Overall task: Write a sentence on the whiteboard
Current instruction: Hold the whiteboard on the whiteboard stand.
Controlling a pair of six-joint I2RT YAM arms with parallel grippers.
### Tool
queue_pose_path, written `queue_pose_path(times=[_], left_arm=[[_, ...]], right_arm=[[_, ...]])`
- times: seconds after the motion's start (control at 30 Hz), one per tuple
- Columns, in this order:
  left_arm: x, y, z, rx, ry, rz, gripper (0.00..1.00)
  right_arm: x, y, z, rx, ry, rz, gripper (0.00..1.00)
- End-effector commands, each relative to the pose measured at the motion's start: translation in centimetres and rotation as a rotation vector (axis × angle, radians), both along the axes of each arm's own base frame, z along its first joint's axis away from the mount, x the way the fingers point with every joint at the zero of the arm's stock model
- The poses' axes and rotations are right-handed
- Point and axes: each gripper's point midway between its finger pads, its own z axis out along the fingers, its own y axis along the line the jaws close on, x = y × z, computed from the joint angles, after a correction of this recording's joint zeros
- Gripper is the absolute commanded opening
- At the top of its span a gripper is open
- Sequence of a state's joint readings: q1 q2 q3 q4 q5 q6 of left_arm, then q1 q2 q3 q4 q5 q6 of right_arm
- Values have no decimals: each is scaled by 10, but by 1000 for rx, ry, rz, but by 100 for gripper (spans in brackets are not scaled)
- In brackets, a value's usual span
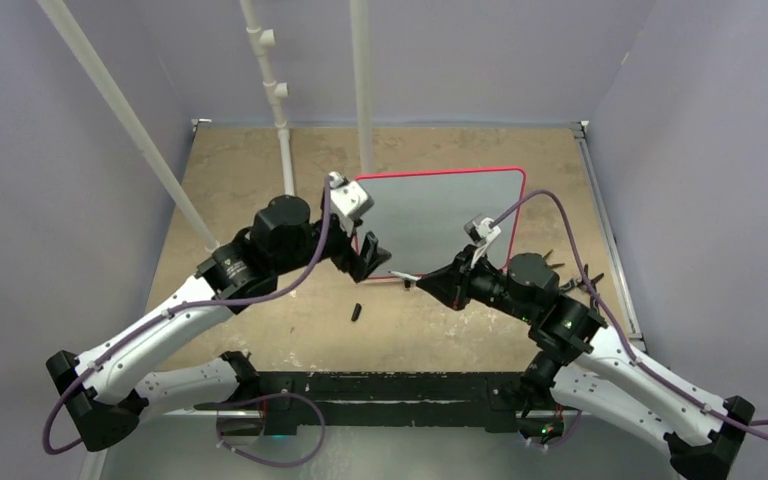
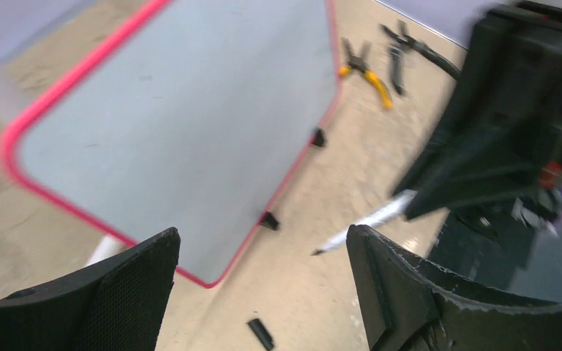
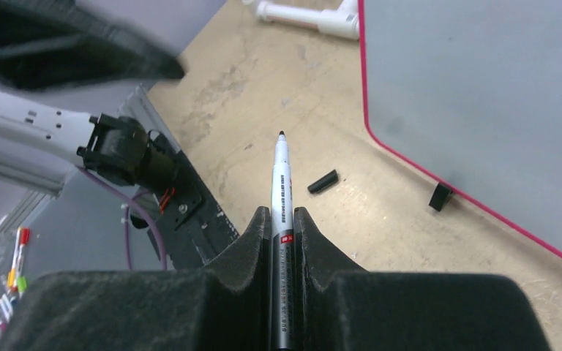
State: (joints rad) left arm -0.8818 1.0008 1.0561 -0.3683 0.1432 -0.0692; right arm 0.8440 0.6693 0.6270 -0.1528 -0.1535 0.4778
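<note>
**Condition.** The whiteboard [image 1: 440, 215] lay flat on the surface [image 1: 260, 170], right of centre and beyond both arms. Its face was bare and no sentence showed in any view. The right jaws pinched a marker [image 3: 281, 172] by the barrel. It was uncapped, and its tip pointed away from the board toward the left arm, over bare surface just off the board's near left corner. The cap [image 3: 323, 181] lay loose on the surface near that corner. The left jaws were spread wide and held nothing, hanging high above the same corner. Pliers [image 2: 372, 73] lay beyond the board's right edge.

**Risks noted.**
1. Collision. Both wrists crowded the one corner with the marker tip between them. In my judgement, a swing of the right arm toward the board could strike the left jaws or snag the purple cables.
2. Board shift. The board stood on small feet and nothing gripped it. Writing pressure could well slide it and spoil the strokes unless the left arm steadied it first.
3. Stray marks. The tip was off the board. Lowering it before it crossed the frame would ink the surface or catch on the pink rim.
4. Marker slip. The grip sat well back on the barrel, so a downward load at the tip might lever the pen in the pads.
5. Cap. It could be knocked away by either arm.

The left wrist view was blurred, so fine detail there could not be confirmed.
</note>
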Motion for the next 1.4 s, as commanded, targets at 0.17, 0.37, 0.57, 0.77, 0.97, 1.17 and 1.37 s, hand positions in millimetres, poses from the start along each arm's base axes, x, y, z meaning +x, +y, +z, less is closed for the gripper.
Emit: queue_pose_path(times=[0.17,0.37,0.57,0.77,0.97,1.17,1.37], left_arm=[[76,60,44,-213,26,266,84],[88,75,27,-262,78,207,84],[99,74,0,-278,125,123,81],[117,65,-21,-265,159,74,78],[132,56,-34,-260,188,36,71],[135,49,-41,-301,211,4,54],[134,48,-47,-304,208,2,42]], right_arm=[[13,-21,53,164,-142,-144,0],[22,-21,73,266,-243,-178,0],[35,-9,82,340,-334,-182,0],[64,7,72,299,-350,-243,0],[86,13,75,302,-392,-310,0],[100,25,74,288,-415,-323,0],[105,28,82,309,-444,-331,0]])
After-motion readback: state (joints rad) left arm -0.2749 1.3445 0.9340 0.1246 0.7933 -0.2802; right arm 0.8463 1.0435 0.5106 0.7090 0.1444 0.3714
